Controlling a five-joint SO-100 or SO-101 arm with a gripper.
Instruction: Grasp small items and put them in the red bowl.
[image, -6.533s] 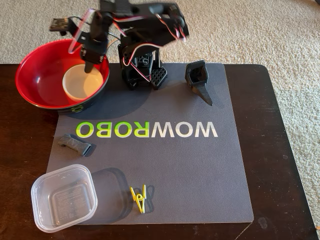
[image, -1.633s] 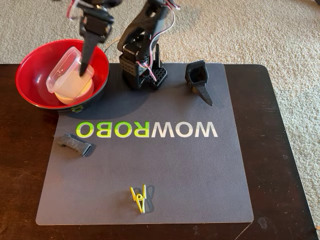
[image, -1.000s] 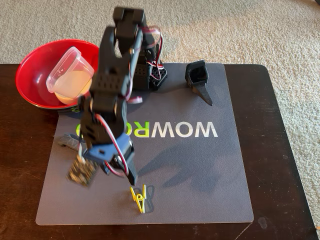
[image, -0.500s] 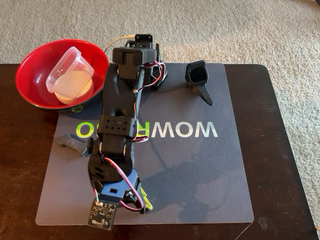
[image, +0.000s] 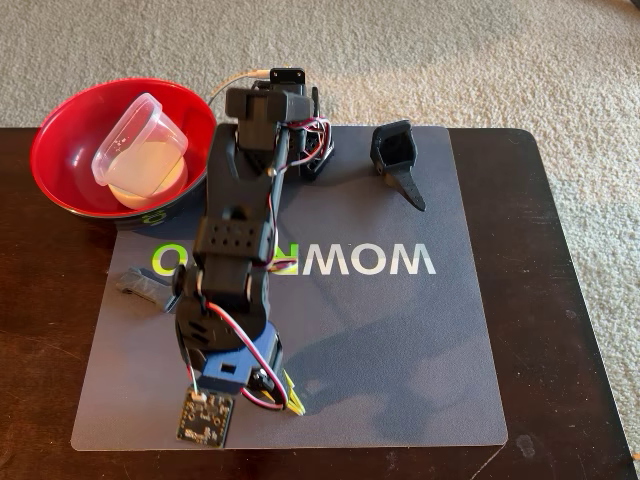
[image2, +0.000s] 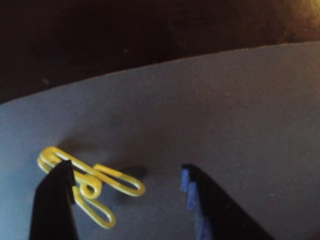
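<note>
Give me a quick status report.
Claw open, low over the mat. Yellow clothespin between its tips, not gripped. Nothing in the way.

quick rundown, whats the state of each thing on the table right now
gripper: open, low over the mat, black finger over the clothespin.
yellow clothespin: flat on the mat, not gripped.
clear square tub: tilted in the red bowl, leaning on the white bowl.
small white bowl: upright inside the red bowl.
red bowl: upright.
dark grey clip: on the mat.
black scoop-shaped part: on the mat.
</note>
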